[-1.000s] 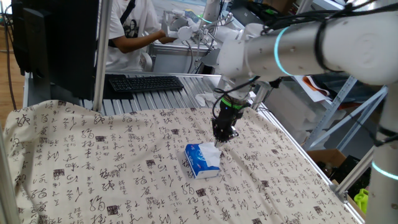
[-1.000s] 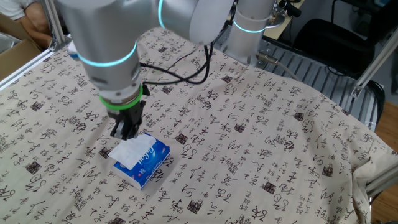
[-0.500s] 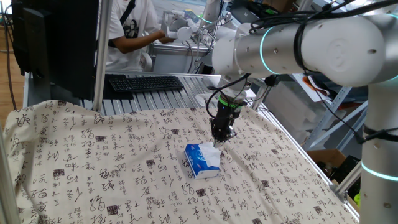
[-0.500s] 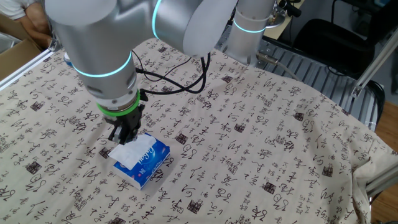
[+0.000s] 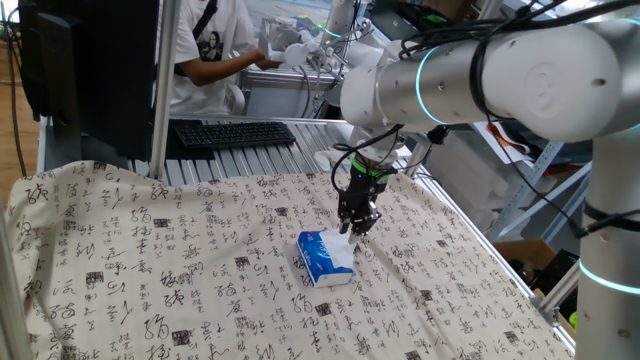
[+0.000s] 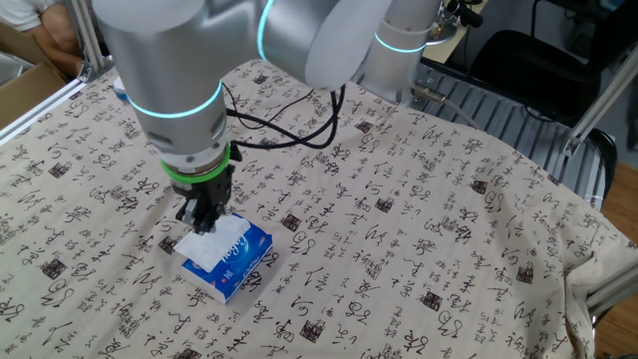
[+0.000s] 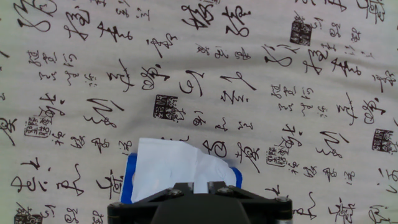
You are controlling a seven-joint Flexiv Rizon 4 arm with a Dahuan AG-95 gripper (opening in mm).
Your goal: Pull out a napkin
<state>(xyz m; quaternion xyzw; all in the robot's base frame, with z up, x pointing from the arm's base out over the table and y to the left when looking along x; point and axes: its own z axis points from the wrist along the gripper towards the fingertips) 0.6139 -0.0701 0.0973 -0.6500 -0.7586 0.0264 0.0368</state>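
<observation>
The blue-and-white tissue pack [image 5: 320,264] lies on the patterned cloth near the table's middle; it also shows in the other fixed view [image 6: 239,261] and, as a blue edge, in the hand view [image 7: 129,182]. The white wrinkled napkin [image 5: 343,247] sticks out of the pack's top [image 6: 204,247] [image 7: 171,169]. My gripper [image 5: 355,229] points straight down onto the napkin's near end [image 6: 203,227]. In the hand view the gripper [image 7: 200,185] has its jaws nearly together, with a thin strip of white napkin pinched between them.
A black keyboard [image 5: 232,132] and white wads [image 5: 328,158] lie beyond the cloth's far edge, with a person [image 5: 205,50] behind them. A cardboard box [image 6: 30,88] stands off the table's corner. Metal frame rails [image 5: 470,245] run along the cloth's right side.
My gripper has sunk slightly onto the napkin. The pack has not moved.
</observation>
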